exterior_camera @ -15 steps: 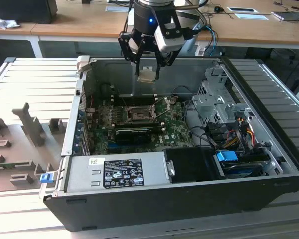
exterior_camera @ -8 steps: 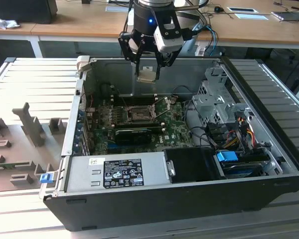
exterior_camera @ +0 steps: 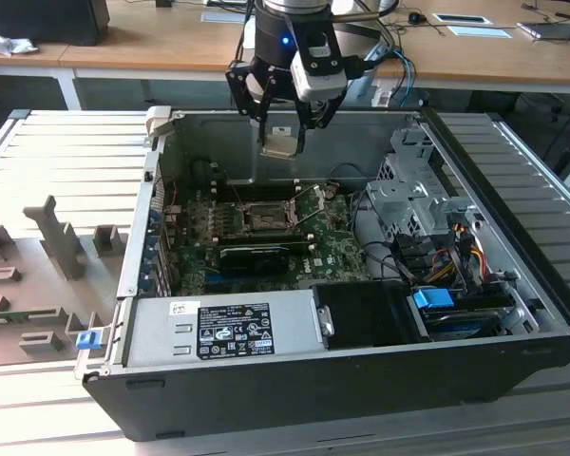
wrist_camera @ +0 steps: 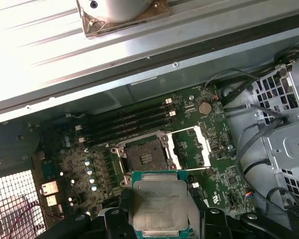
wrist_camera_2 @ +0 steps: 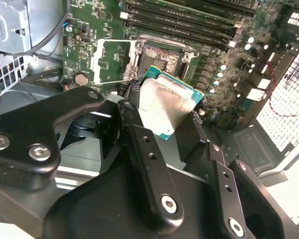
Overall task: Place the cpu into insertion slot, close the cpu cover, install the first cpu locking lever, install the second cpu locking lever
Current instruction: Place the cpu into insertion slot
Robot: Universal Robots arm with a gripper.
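Tool [exterior_camera: 281, 135] with cpu [wrist_camera: 159, 206] above insertion slot [wrist_camera: 143, 158]

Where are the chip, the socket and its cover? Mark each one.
chip [wrist_camera: 159, 204], first wrist view: middle of its metal face.
socket [wrist_camera: 144, 158], first wrist view: its dark centre.
cover [wrist_camera: 204, 145], first wrist view: side bar of its frame.
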